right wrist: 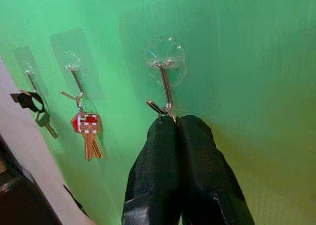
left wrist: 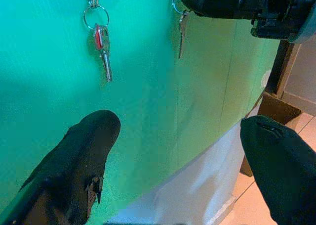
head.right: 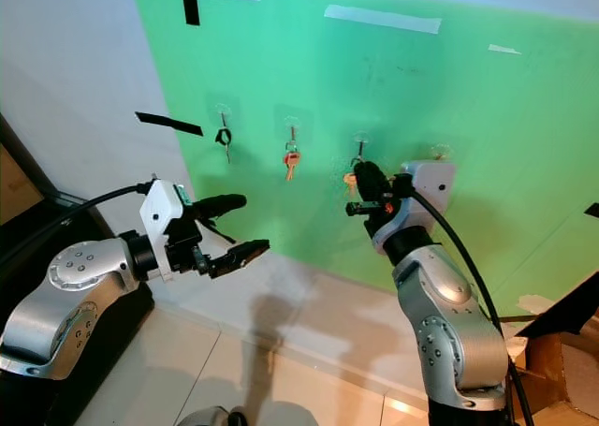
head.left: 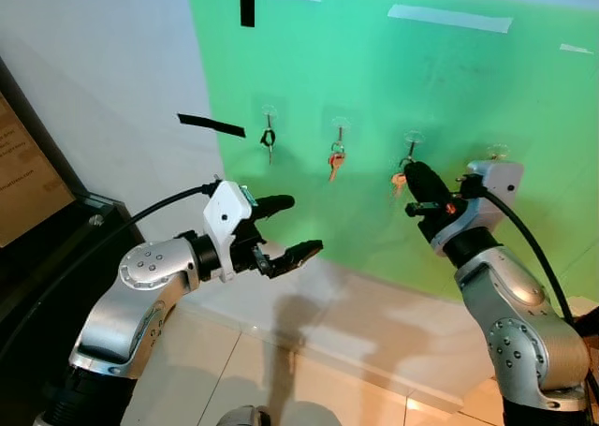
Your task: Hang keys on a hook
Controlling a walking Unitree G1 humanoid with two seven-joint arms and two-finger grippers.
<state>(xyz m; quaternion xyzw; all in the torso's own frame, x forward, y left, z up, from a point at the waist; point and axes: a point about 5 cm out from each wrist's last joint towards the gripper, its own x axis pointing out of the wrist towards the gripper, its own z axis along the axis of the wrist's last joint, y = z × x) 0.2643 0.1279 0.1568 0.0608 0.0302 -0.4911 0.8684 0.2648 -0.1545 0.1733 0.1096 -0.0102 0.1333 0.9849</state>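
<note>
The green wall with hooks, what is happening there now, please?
The right end effector is shut on a key ring at the third hook on the green wall, placing it there. Two hooks to its left already carry a black key and red-headed keys. The left end effector waits open, away from the wall.

Bright even light, soft arm shadows on wall (head.left: 299, 323), wrist views perhaps slightly blurred

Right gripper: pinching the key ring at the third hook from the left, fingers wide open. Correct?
Not quite. The right gripper is at the third hook from the left, but its fingers are pressed together on the key ring, not wide open; the right wrist view shows it. The left gripper is the open one.
</note>
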